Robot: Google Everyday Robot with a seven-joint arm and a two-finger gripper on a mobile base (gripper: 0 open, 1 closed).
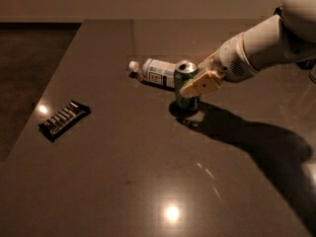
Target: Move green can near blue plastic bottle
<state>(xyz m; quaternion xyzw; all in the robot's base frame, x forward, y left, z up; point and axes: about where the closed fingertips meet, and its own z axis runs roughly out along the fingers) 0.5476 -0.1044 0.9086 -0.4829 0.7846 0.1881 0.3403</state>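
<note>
Green can (184, 73) upright on the bench (148, 181), being released by the tool (187, 86), just in front of the blue plastic bottle (155, 73).
Nearest, a black snack bar (64, 119) lies well apart on the left; mid-bench, a tan finger (201, 83) crosses the can's side; just behind, the bottle lies flat. Placement looks good: release gently and withdraw without tipping the can or nudging the bottle.
</note>
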